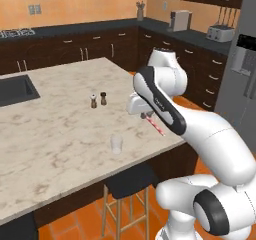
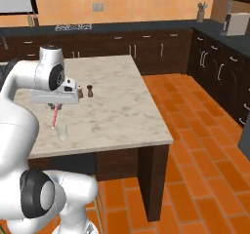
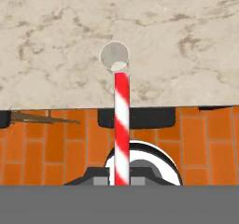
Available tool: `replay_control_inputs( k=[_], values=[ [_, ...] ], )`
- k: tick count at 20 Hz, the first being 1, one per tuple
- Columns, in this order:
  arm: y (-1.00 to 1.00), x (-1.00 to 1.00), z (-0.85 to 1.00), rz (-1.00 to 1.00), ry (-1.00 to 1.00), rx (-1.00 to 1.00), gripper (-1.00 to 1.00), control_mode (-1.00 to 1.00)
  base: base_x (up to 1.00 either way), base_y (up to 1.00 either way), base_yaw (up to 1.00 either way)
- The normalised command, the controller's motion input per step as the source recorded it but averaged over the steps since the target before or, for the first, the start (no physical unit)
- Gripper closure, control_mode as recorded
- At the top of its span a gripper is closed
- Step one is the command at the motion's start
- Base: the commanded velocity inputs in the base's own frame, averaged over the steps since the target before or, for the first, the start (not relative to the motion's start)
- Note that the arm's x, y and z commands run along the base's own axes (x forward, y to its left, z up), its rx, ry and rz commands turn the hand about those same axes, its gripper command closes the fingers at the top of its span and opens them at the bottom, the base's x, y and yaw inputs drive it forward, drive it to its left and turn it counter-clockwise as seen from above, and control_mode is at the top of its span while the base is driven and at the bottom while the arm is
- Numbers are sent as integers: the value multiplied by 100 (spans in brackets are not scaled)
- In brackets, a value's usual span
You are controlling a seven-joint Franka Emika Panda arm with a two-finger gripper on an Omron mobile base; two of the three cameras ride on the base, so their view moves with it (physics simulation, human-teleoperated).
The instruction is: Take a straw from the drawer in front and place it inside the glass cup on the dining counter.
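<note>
The red-and-white striped straw hangs tilted from my gripper, which is shut on its upper end above the near edge of the dining counter. The clear glass cup stands upright on the beige top, a little to the left of the straw's lower tip. In the right base view the straw ends just above and left of the glass cup. Looking down along the straw from the hand, its far tip sits at the rim of the glass cup. The drawer is out of view.
Two shakers, one white-topped and one dark-topped, stand further back on the counter, beyond the cup. A dark sink is set in at the left. A stool is tucked under the near edge. Orange tile floor lies open to the right.
</note>
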Motion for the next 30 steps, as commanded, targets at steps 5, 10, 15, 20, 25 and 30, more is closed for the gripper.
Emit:
replay_control_inputs(
  k=[5, 10, 15, 20, 25, 30],
  values=[
    [0, 0, 0, 0, 0, 0, 100, 100, 90, 66, -24],
    [10, 31, 0, 18, 0, 8, 100, -100, 27, 20, 2],
    [0, 16, 0, 60, -9, 32, 100, -100, 0, 0, 0],
    [15, 0, 0, 59, -9, 38, 100, -100, 0, 0, 0],
    [26, 0, 0, 41, -17, 41, 100, -100, 0, 0, 0],
    [18, -8, 0, 27, -26, 46, 100, -100, 0, 0, 0]
  ],
)
